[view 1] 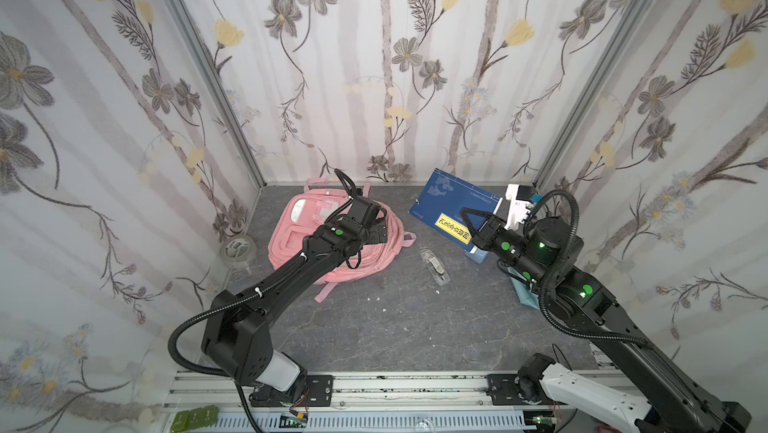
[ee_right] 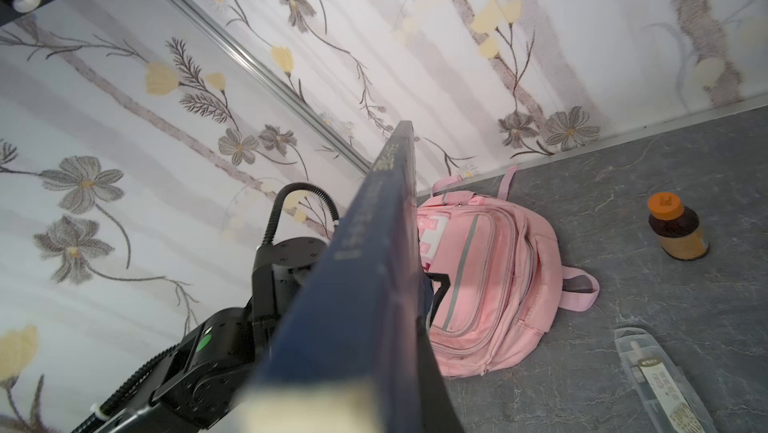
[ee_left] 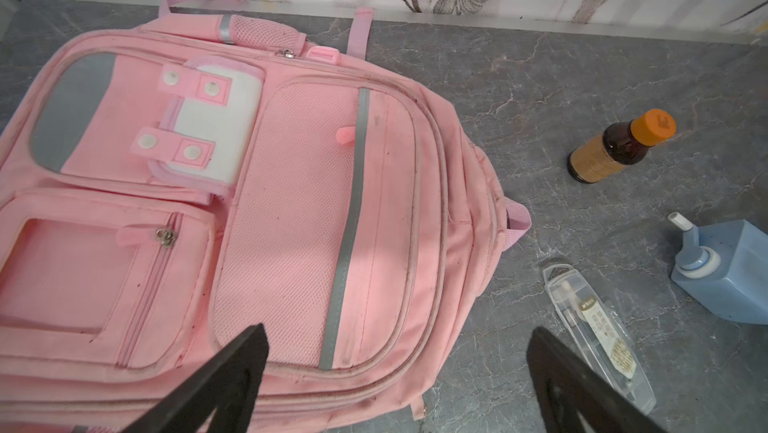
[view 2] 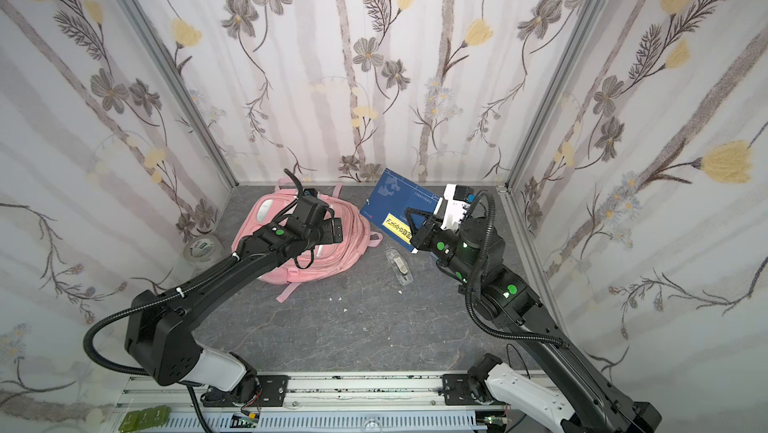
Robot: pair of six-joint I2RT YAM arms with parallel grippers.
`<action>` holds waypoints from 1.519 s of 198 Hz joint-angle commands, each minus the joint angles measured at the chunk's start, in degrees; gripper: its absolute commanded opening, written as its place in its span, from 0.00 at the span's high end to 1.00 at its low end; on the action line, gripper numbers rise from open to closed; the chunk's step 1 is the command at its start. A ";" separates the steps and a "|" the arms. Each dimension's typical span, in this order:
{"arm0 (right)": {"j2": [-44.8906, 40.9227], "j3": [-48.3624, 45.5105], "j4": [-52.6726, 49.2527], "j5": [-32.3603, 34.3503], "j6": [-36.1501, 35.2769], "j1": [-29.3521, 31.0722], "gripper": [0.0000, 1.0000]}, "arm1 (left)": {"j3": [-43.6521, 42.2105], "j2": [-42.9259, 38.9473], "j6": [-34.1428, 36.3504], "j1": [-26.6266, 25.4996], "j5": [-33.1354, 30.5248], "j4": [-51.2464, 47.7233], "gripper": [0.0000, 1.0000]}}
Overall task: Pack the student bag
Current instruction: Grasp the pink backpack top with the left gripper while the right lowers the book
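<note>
My left hand (ee_left: 397, 329) spread over bag (view 1: 291, 239), flat on table (view 1: 415, 327), zips (ee_left: 286, 52) look shut. Right hand (view 1: 471, 217) pinching book (view 1: 451, 202) aloft. Should open one zip fully, hold mouth wide, then slide book in.

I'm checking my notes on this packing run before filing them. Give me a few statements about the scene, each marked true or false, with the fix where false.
1. The right tool is shut on the blue book. True.
2. The left tool grips a strap of the student bag. False: it is open above the bag, holding nothing.
3. The orange-capped bottle lies on its side. False: it stands upright on the table.
4. The clear case lies on the table beside the bag. True.
5. The tape roll sits on top of the bag. False: it rests on the table by the side wall, apart from the bag.
</note>
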 commanded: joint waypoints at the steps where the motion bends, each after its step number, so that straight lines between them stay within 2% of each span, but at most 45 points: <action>1: 1.37 0.90 4.97 -6.20 -3.31 -0.34 1.00 | 3.63 5.31 4.11 0.74 1.61 -1.96 0.00; 65: 4.28 0.86 4.68 -12.69 -5.53 -5.59 1.00 | 16.53 18.96 7.61 1.71 2.28 -9.62 0.00; 123: 5.66 0.66 5.71 -16.44 -4.97 -10.11 1.00 | 19.26 23.76 8.36 2.14 3.59 -10.89 0.05; 170: 3.07 -3.90 6.69 -15.42 -0.33 -12.08 1.00 | 19.18 25.48 9.32 2.32 4.61 -10.27 0.26; 204: 1.13 -4.76 6.93 -16.39 1.10 -13.41 1.00 | 18.32 25.13 8.93 2.58 5.57 -8.01 0.52; 227: 0.02 -5.77 6.76 -15.19 1.48 -13.86 1.00 | 18.56 25.33 8.71 2.67 5.48 -8.07 0.56; 244: -0.05 -6.25 6.84 -15.05 2.01 -14.21 1.00 | 18.46 25.40 8.34 2.84 5.92 -7.94 0.67; 283: 1.77 -4.82 6.76 -17.01 2.20 -15.10 1.00 | 17.75 25.52 7.09 2.93 6.45 -7.14 0.68; 292: 2.01 -4.59 6.76 -17.14 2.35 -15.19 1.00 | 17.66 25.57 7.00 2.93 6.33 -7.04 0.74; 300: 2.12 -4.41 6.77 -17.10 2.37 -15.29 1.00 | 17.73 25.69 6.99 2.93 6.17 -7.09 0.75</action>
